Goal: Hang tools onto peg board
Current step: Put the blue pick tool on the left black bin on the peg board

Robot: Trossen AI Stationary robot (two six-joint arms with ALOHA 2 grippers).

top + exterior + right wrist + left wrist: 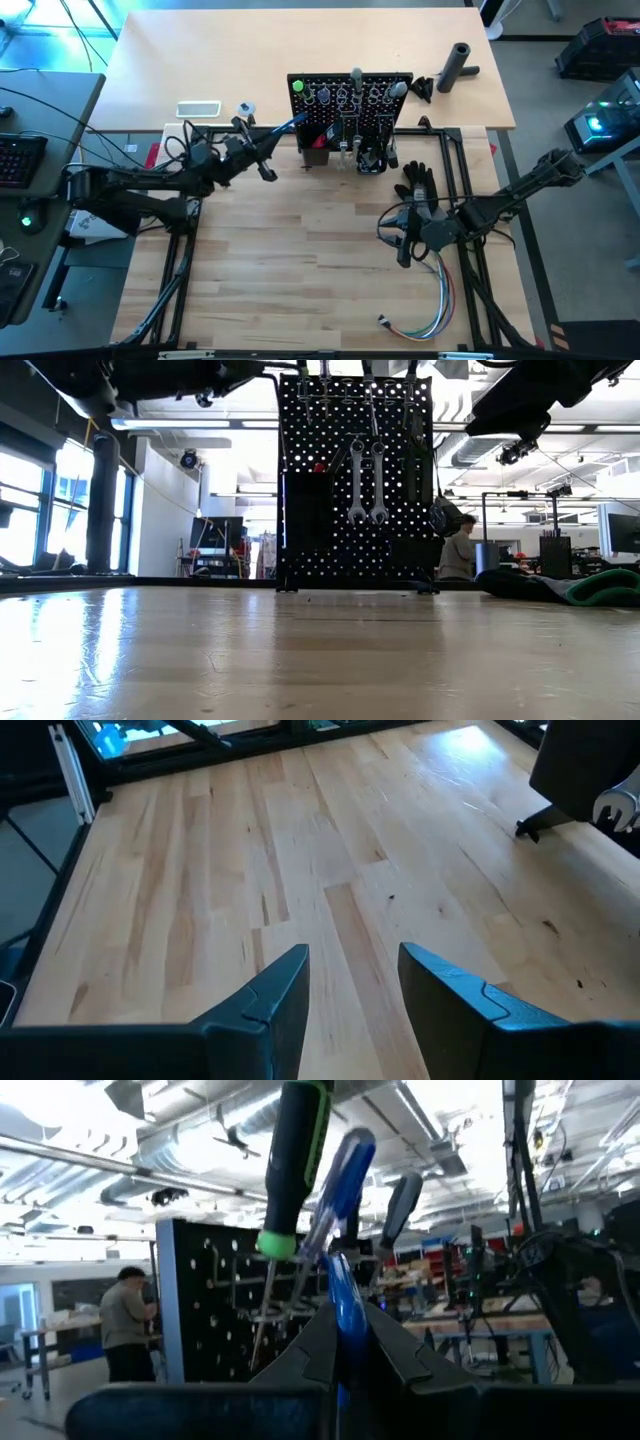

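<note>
The black peg board stands upright at the table's far middle, and in the low view the peg board carries two silver wrenches hanging on hooks. A green-and-black-handled screwdriver hangs in a ring hook on it. My left gripper is shut on a blue-handled tool, just left of the board's left end. My right gripper hovers open over the table's right half, with nothing between its fingers. My left gripper pinches the blue tool's near end between its two fingers. The fingers slant upward from the table's left toward the board and lie along the tool. It is lifted clear, and its far blue part rises beside the green-handled screwdriver.
A black glove lies in front of the board's right end. A bundle of coloured wires lies near the front right. A black cylinder sits behind the board at the right. Bare wood spreads in front of the board.
</note>
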